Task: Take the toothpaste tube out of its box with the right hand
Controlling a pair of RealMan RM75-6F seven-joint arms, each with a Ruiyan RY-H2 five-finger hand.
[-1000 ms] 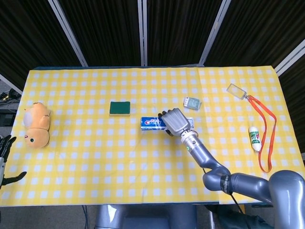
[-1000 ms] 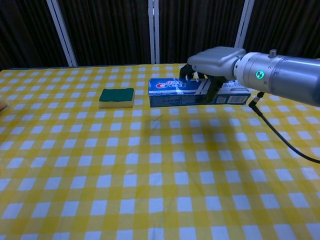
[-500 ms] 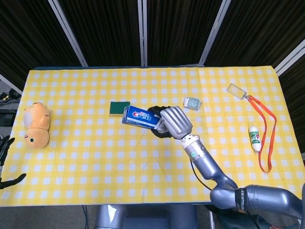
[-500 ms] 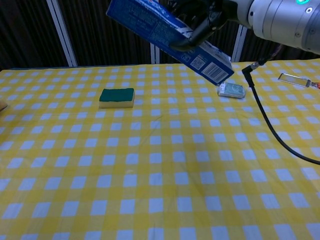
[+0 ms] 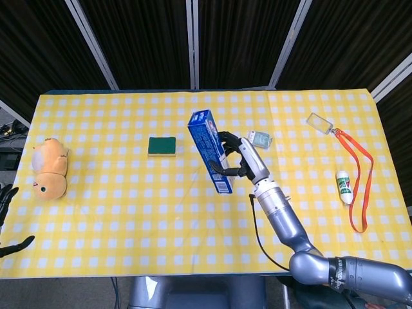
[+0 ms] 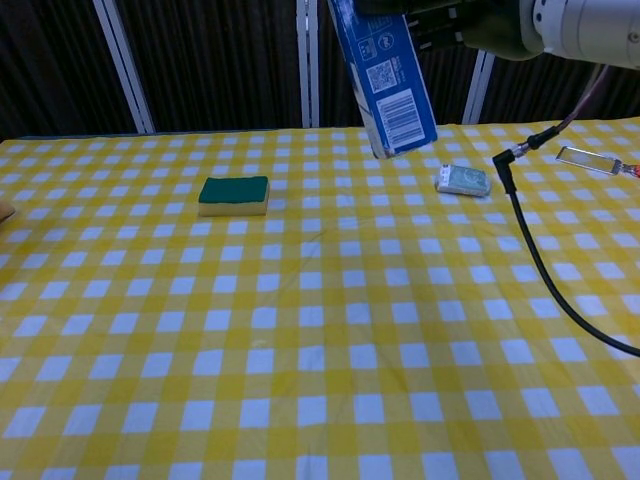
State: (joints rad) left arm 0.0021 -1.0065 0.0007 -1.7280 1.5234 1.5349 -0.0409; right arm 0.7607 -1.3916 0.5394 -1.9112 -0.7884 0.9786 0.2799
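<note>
One right robot hand grips the long blue cardboard toothpaste box with its fingers wrapped around the box's side, holding it raised above the yellow-and-white checked table and tilted steeply, nearly on end. In the chest view the box's lower end, with a barcode and a QR code, hangs clear of the cloth. No tube shows outside the box. A green rectangular sponge lies on the table to the left of the box, and a small clear plastic packet lies just beyond the hand. The left robot hand sits at the table's left edge, dark fingers spread, holding nothing, near an orange plush toy.
</note>
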